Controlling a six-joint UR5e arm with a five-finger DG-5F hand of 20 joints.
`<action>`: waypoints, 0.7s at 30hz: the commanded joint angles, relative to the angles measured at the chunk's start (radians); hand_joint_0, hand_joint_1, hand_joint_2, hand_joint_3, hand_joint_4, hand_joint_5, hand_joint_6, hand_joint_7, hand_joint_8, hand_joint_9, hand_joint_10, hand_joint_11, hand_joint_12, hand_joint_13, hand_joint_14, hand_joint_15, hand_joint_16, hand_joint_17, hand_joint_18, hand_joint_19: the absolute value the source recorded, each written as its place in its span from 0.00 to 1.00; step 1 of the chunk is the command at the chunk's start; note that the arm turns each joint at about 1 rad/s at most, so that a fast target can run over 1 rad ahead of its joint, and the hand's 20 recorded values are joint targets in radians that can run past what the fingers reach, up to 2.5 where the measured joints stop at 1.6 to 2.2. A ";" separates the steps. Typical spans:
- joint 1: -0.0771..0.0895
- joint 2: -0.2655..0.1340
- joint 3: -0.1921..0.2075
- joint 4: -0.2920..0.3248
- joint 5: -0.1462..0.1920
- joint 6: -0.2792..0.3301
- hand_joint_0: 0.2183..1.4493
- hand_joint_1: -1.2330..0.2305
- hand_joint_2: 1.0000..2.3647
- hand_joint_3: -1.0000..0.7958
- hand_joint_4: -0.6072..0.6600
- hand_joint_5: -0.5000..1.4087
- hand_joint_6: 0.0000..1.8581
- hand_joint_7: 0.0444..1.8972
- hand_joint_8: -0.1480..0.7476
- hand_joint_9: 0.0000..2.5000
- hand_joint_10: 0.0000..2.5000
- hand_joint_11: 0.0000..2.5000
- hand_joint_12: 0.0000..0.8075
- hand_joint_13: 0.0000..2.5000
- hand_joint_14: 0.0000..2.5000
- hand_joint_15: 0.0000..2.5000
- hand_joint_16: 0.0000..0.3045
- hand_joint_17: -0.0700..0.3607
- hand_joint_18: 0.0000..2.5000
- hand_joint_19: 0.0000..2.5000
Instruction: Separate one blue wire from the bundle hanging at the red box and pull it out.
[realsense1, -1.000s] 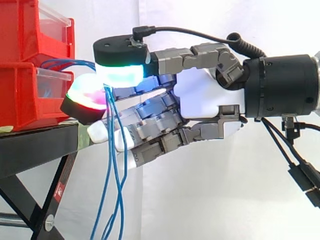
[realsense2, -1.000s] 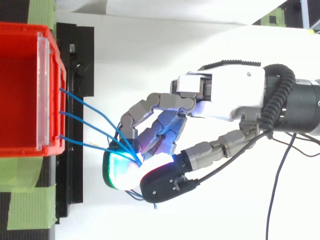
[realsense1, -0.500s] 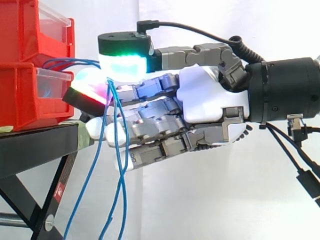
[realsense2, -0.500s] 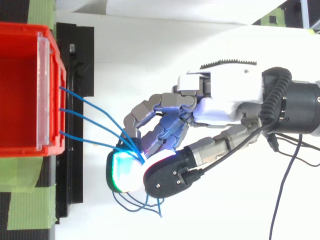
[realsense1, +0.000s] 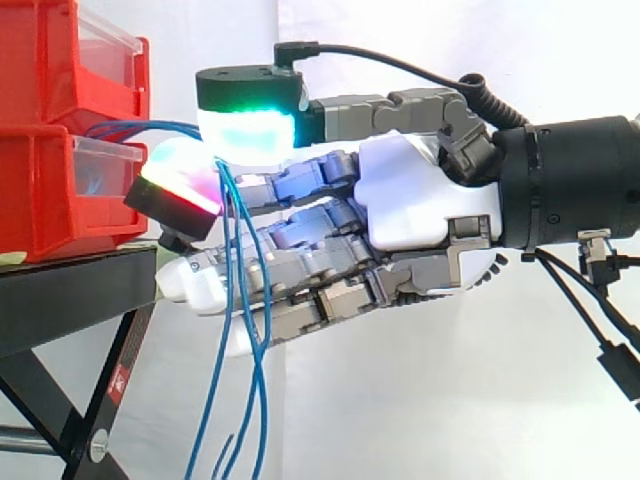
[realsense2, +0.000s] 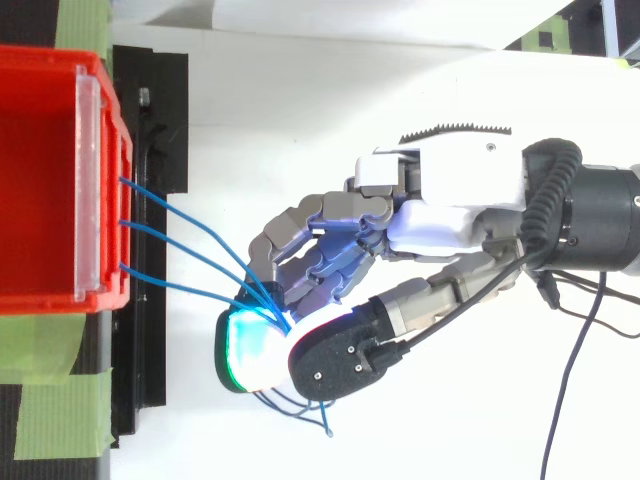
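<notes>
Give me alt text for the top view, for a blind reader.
The robot hand pinches a bunch of blue wires between glowing fingertips. The wires run from a red bin at left, on a black stand.

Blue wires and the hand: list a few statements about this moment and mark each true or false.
1. The hand pinches the blue wires between two glowing pads. True.
2. The wires have come fully free of the red box. False: they run from the box's front to the hand.
3. In the top view, three wires leave the box's front. True.
4. The red box stands on a white table. False: it stands on a black stand.
5. Below the hand, the wires hang down. True.
</notes>
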 joint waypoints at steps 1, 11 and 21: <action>0.002 0.000 0.000 -0.002 0.000 0.001 0.32 0.36 0.00 0.56 0.60 0.17 0.50 0.52 0.67 0.25 0.00 0.15 0.73 0.55 0.00 0.07 0.24 0.54 0.27 0.00; 0.004 0.000 0.000 -0.002 0.000 0.001 0.32 0.37 0.01 0.56 0.62 0.17 0.50 0.52 0.68 0.29 0.00 0.17 0.70 0.71 0.01 0.26 0.23 0.52 0.33 0.05; 0.004 0.000 0.000 -0.002 0.000 -0.004 0.31 0.36 0.00 0.55 0.61 0.17 0.50 0.52 0.66 0.30 0.00 0.22 0.71 0.49 0.01 0.23 0.25 0.56 0.31 0.10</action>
